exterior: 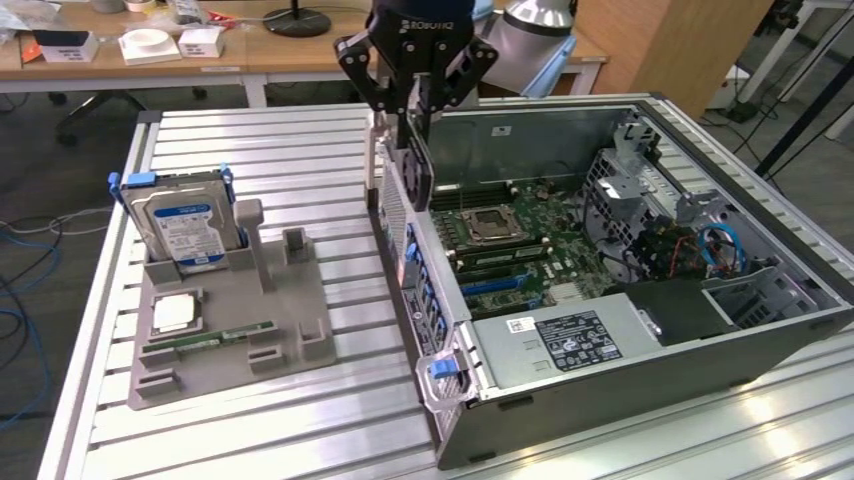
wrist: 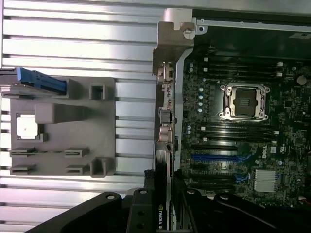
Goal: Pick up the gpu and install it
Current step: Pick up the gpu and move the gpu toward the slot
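The gripper (exterior: 416, 100), jaws clamped on the gpu (exterior: 418, 165), is holding it upright above the computer case (exterior: 601, 400), at 2 o'clock from the hard drive (exterior: 180, 225).

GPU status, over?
Gripper shut on GPU. Card upright by case rear wall, not in slot. Blue slot looks clear.

Black linkage claw (exterior: 414, 108) with white lettering and pivot screws; silver-grey rounded arm joint (exterior: 537, 18), upper frame.

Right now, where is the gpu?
The gpu hangs upright, clamped in the pincer, over the edge of the open computer case nearest the grey parts holder, top centre of the exterior view.
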{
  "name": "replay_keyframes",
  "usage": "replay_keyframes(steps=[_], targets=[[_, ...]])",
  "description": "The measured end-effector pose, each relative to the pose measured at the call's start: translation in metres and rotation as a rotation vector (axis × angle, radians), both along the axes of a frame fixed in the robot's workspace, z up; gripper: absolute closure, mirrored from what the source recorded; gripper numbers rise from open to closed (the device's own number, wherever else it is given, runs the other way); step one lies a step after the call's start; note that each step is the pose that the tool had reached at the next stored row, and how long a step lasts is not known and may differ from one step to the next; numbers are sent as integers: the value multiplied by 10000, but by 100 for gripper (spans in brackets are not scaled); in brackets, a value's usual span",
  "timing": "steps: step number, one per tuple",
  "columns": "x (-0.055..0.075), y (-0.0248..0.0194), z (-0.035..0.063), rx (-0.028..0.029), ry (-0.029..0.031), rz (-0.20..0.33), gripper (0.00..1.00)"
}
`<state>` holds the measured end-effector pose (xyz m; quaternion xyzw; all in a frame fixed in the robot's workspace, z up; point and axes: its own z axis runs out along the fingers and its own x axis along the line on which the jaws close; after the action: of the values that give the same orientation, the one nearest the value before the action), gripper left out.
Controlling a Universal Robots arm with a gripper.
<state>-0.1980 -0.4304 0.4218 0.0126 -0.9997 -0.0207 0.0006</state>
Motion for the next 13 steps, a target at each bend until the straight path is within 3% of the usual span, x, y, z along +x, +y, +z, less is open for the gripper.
replay_keyframes(steps=[13], targets=[[181, 0, 0, 0, 0, 9, 74]])
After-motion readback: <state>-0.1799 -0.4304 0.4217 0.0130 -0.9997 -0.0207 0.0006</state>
